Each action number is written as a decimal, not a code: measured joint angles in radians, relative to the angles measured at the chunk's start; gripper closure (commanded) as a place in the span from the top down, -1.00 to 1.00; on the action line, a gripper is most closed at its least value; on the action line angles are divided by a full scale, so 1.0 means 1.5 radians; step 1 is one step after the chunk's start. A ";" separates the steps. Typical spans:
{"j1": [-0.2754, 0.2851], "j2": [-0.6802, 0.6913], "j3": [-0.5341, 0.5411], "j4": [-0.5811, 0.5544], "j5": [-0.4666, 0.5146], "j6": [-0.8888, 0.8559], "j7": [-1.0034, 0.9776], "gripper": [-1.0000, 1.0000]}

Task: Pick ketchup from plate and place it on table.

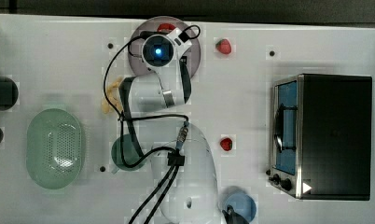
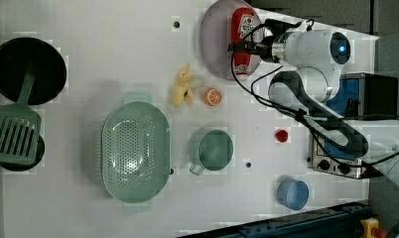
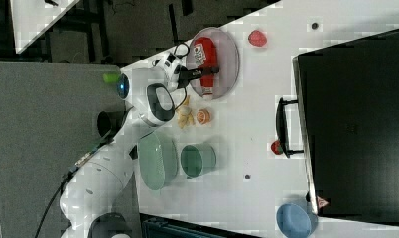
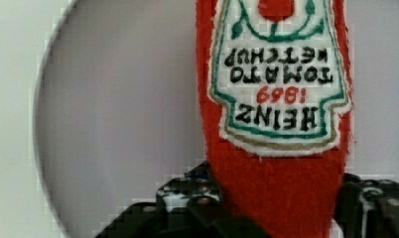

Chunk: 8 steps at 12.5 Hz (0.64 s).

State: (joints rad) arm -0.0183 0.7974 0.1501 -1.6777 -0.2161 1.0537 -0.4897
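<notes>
My end effector [image 4: 277, 208] is down over the plate [image 2: 215, 44], and its two black fingers [image 4: 187, 203] sit against either side of the ketchup [image 2: 242, 42], pinching the red felt bottle just below its white label. In the wrist view the label reads upside down, with the red body filling the gap between my fingers and the pale mauve-grey plate behind it.

The ketchup lies flat on the plate in the left view, lengthwise, its whitish cap pointing toward the plate's lower edge. The plate rests on the white surface [image 2: 113, 49] at the top of the left view, just right of a small dark screw hole [image 2: 176, 23].

In the left view, a peeled banana [image 2: 182, 89] and an orange half [image 2: 213, 96] lie just below the plate, close beside each other. Below them stand a green perforated basket [image 2: 134, 151] and a green cup [image 2: 213, 150]. A strawberry [image 2: 281, 135] lies to the right of the cup, and a blue bowl [image 2: 293, 193] sits lower still, near the surface's edge. On the left view's left, a green slotted spatula [image 2: 14, 134] leans across a black pan [image 2: 29, 69].

In the top view, a toaster oven [image 1: 323, 135] stands on the right, and a second strawberry [image 1: 224, 45] lies just right of the plate.
</notes>
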 measured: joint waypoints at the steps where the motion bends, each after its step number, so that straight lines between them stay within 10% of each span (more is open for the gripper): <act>1: -0.004 -0.014 0.001 -0.006 0.001 -0.012 0.000 0.24; 8: -0.031 -0.228 -0.001 -0.014 0.123 -0.271 0.000 0.24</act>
State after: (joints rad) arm -0.0646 0.4553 0.1483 -1.6992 -0.0317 0.6479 -0.4900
